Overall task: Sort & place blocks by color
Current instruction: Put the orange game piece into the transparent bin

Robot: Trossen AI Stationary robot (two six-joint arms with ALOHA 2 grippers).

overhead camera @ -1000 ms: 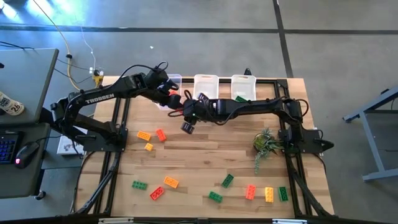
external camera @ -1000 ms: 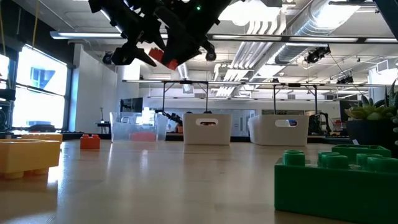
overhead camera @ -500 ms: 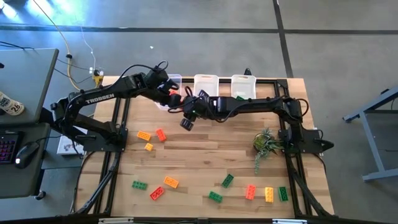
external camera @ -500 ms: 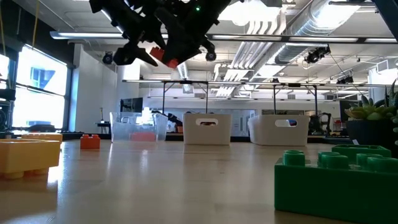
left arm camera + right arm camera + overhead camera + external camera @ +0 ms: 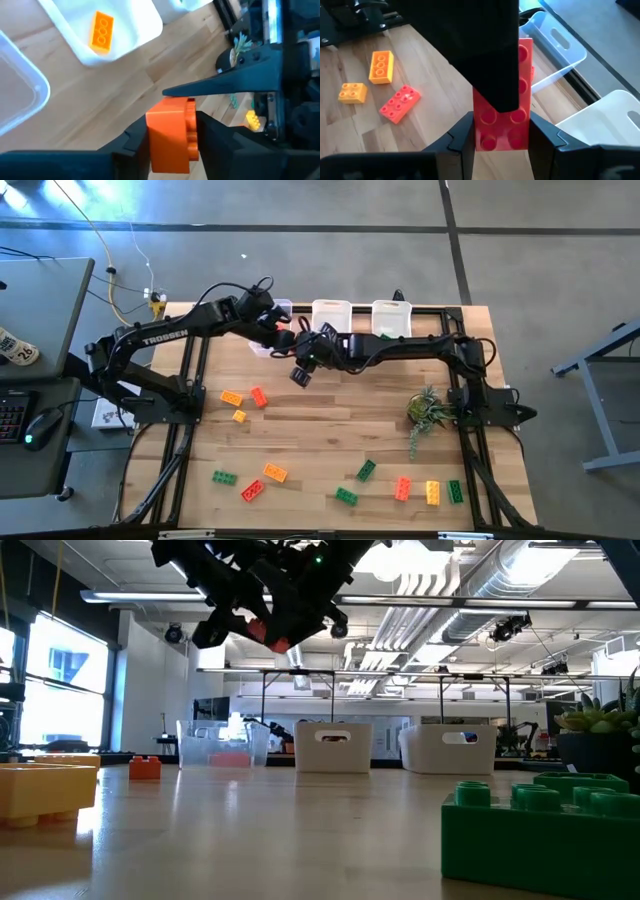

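Observation:
Both grippers hover close together above the table just in front of the left clear bin (image 5: 272, 315). My left gripper (image 5: 276, 332) is shut on a red-orange block (image 5: 172, 135). My right gripper (image 5: 298, 352) is shut on the same studded block (image 5: 502, 125); a dark part of the left arm (image 5: 485, 50) hides its upper half. In the low view the red block hangs high over the table. Loose blocks lie on the table: orange (image 5: 232, 397), red (image 5: 259, 397), green (image 5: 366, 470), yellow (image 5: 432, 492). My left gripper pinches the red-orange block by its two opposite side faces (image 5: 152, 131) between the two fingers, lifted clear of the table, studs facing sideways. My right gripper pinches the same block by its long sides near the lower end (image 5: 479, 131), one finger on each side, studs toward the wrist camera, lifted clear.
Three bins stand along the far edge: the left clear one, a middle one (image 5: 331, 315) holding an orange block (image 5: 102, 31), a right one (image 5: 391, 315). A plant sprig (image 5: 428, 410) lies on the right. More blocks lie near the near edge (image 5: 346, 496), (image 5: 223, 477).
My right gripper has drifted a little toward the far-left, closer to my left gripper and the left bin, keeping its block. My left gripper has closed further; my right one stays shut.

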